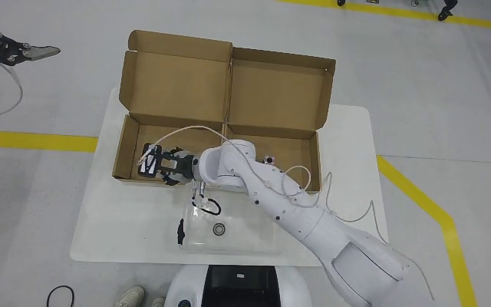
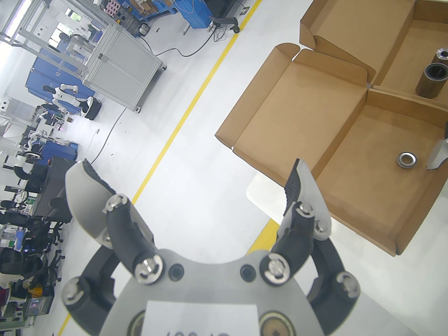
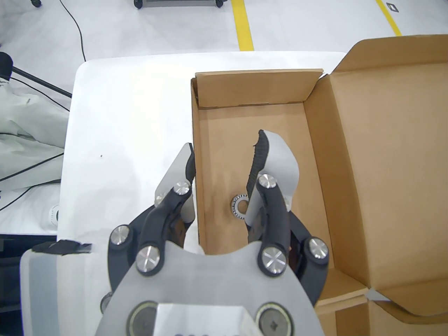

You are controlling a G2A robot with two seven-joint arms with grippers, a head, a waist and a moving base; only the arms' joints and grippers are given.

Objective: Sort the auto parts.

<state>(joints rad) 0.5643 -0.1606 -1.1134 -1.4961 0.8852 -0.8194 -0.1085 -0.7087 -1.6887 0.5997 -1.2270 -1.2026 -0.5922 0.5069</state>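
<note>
right claw [image 3: 225, 141] spread astride box wall [image 3: 196, 124], bearing [image 3: 239, 208] beneath, left claw [image 2: 190, 164] spread wide beyond table edge [image 2: 257, 195]

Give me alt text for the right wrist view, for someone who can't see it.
The right tool, open, straddles a side wall of an open cardboard box on a white table, one finger inside and one outside. A small metal bearing ring lies on the box floor beside the inner finger.
</note>
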